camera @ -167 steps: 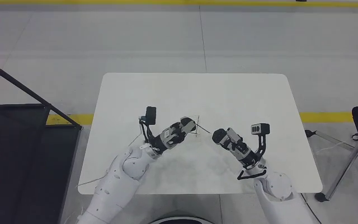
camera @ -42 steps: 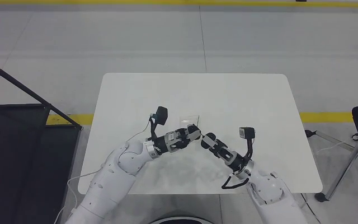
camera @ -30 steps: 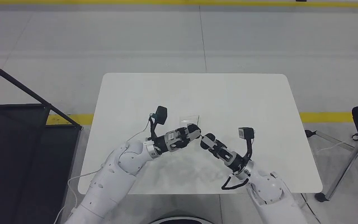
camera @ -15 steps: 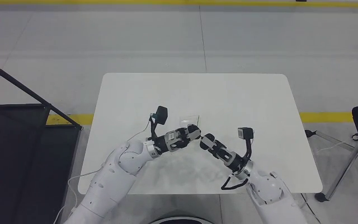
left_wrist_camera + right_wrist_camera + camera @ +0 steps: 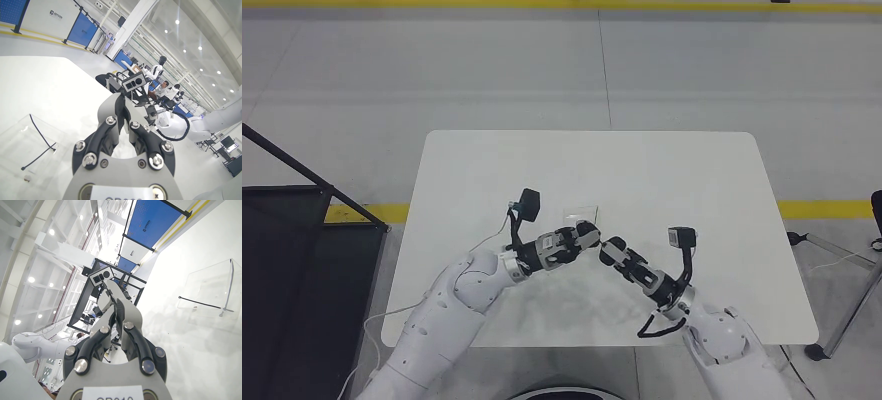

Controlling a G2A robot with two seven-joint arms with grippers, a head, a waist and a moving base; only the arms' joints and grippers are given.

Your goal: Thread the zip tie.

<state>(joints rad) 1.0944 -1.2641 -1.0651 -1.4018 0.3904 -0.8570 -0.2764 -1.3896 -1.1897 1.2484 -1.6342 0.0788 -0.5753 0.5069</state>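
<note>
My two grippers meet tip to tip over the middle of the white table (image 5: pixel 692 180). The left gripper (image 5: pixel 589 237) (image 5: pixel 121 102) is shut, and a thin black strip that looks like the zip tie (image 5: pixel 122 92) pokes out past its black pads. The right gripper (image 5: pixel 606 246) (image 5: pixel 113 302) is slightly open, with a thin black strip (image 5: pixel 106 287) running from its tips toward the left gripper. What lies between the tips is hidden in the top view.
A clear shallow tray (image 5: pixel 582 213) (image 5: pixel 206 275) sits on the table just beyond the grippers. It holds a black zip tie (image 5: pixel 200 303) (image 5: pixel 38 159) and a second tie (image 5: pixel 228 285) lying crosswise.
Since 5.6 s ago both arms have closed in until the grippers touch near the tray. Over the last second they have hardly shifted.
</note>
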